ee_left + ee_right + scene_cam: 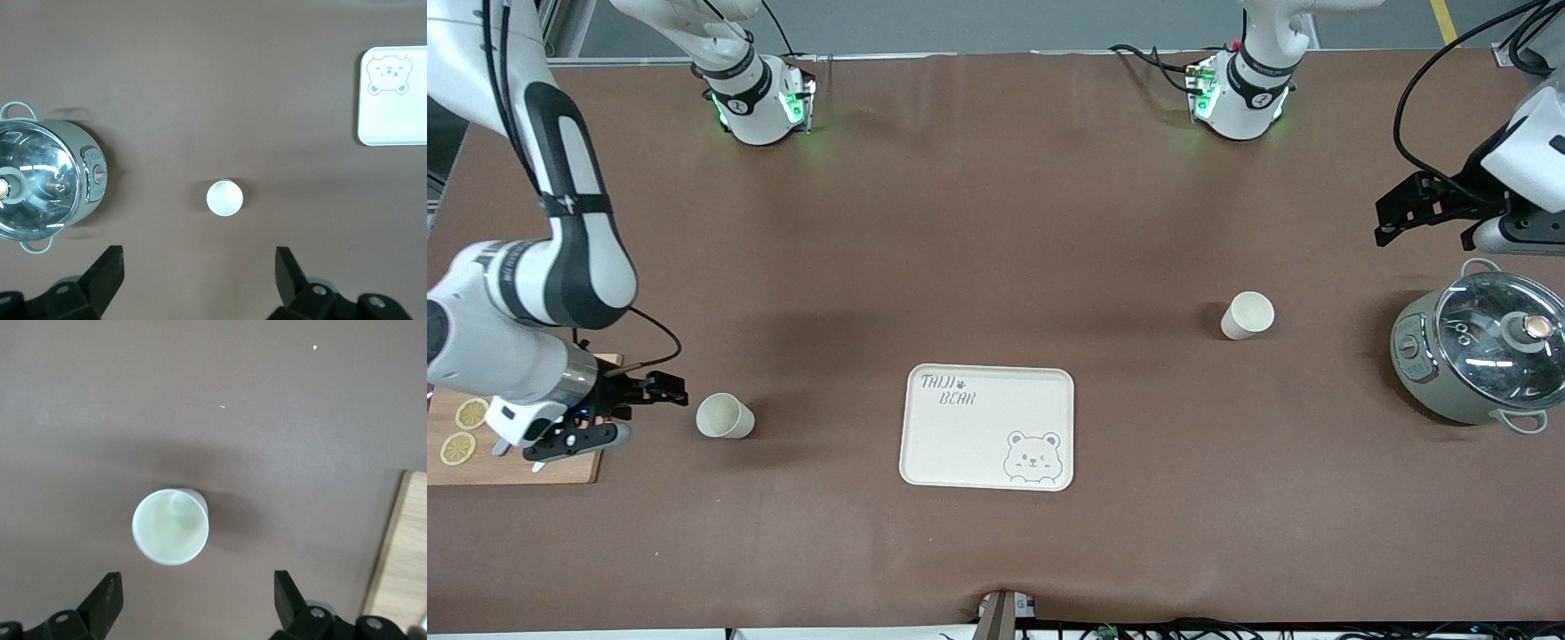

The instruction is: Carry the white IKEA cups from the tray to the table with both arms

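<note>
Two white IKEA cups stand upright on the brown table. One cup (1248, 315) (225, 198) is toward the left arm's end, farther from the front camera than the bear tray (978, 444). The other cup (725, 415) (170, 527) stands beside the tray toward the right arm's end. My left gripper (1423, 233) (199, 270) hangs open and empty over bare table between its cup and the pot. My right gripper (609, 418) (198, 593) is open and empty, high over the table just beside its cup, at the cutting board's edge.
A grey pot with a glass lid (1480, 356) (47, 180) sits at the left arm's end. A wooden cutting board (516, 462) (400, 553) with lemon slices (458, 447) lies at the right arm's end. The cream tray (393, 113) lies mid-table.
</note>
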You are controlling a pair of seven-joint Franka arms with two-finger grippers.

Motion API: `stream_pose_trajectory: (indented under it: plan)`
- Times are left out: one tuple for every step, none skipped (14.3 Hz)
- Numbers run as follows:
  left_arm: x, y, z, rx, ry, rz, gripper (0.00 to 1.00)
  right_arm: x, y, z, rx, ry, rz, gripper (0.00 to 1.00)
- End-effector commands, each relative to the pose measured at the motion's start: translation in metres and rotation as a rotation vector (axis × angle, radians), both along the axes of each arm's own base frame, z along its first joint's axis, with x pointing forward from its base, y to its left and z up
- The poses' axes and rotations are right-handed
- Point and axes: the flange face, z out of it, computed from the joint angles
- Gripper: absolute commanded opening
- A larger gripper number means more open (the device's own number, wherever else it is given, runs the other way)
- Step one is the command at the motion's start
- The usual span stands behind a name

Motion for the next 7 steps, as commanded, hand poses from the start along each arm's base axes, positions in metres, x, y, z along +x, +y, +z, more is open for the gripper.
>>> stream_pose_trajectory:
  plan:
    - [-0.005,0.003,0.008,-0.006,0.008,-0.037,1.00,0.000,-0.006,0.048,0.018,0.044,0.014,1.00]
    - [-0.005,0.005,0.008,-0.004,0.008,-0.044,1.00,-0.001,-0.008,0.063,0.018,0.072,0.017,1.00]
    - [-0.005,0.007,0.008,-0.002,0.011,-0.059,1.00,-0.004,-0.016,0.085,0.010,0.082,0.005,1.00]
    - [-0.006,0.009,0.008,0.000,0.018,-0.082,1.00,-0.005,-0.020,0.100,0.006,0.092,-0.007,1.00]
    - [-0.007,0.010,0.006,0.001,0.032,-0.107,1.00,-0.007,-0.024,0.112,0.003,0.102,-0.023,1.00]
    - [-0.008,0.010,0.005,0.002,0.041,-0.122,1.00,-0.010,-0.025,0.123,-0.002,0.109,-0.029,1.00]
    - [-0.008,0.010,0.004,0.003,0.047,-0.122,1.00,-0.013,-0.025,0.132,-0.007,0.113,-0.037,1.00]
